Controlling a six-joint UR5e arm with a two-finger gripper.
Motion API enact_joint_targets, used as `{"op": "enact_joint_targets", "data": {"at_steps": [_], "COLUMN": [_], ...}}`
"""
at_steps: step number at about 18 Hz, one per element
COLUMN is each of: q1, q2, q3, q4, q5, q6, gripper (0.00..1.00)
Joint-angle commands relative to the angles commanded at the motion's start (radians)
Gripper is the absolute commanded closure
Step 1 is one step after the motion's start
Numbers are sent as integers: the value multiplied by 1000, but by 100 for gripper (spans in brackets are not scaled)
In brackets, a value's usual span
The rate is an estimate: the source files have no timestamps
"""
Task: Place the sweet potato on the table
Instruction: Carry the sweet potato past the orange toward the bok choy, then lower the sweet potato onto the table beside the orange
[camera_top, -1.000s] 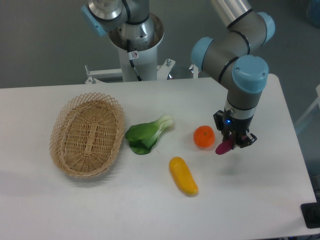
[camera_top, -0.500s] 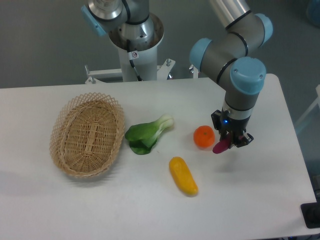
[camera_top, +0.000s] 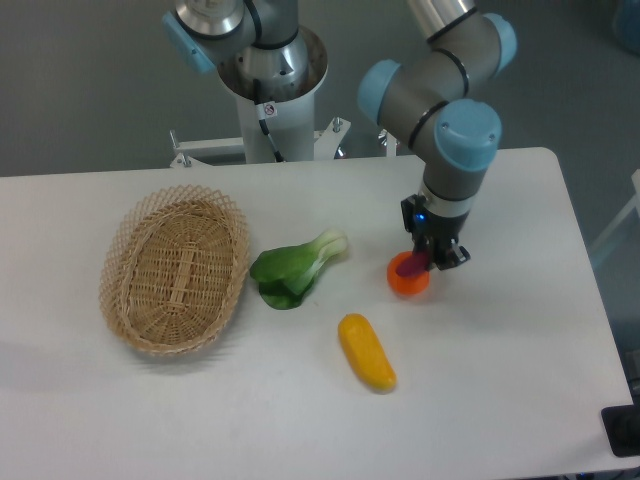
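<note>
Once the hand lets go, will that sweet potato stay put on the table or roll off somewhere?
The sweet potato, clamped in the hand, looks smooth, oblong and tapered, so it would probably roll or rock sideways. It hangs over the orange fruit, so dropped here it would likely glance off. It looks stiff.

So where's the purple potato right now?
The sweet potato is gripped in the tool on the right side of the table, in front of the orange as the camera sees it.
</note>
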Motion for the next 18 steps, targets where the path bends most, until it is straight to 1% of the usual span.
{"op": "enact_joint_targets", "data": {"at_steps": [6,13,14,18], "q1": [52,52,52,54], "q2": [78,95,97,97], "q3": [-109,-175,-184,-203], "q4": [0,-2,0,0], "q5": [2,6,6,41], "q6": [131,146,154,174], "gripper": [70,69,68,56]}}
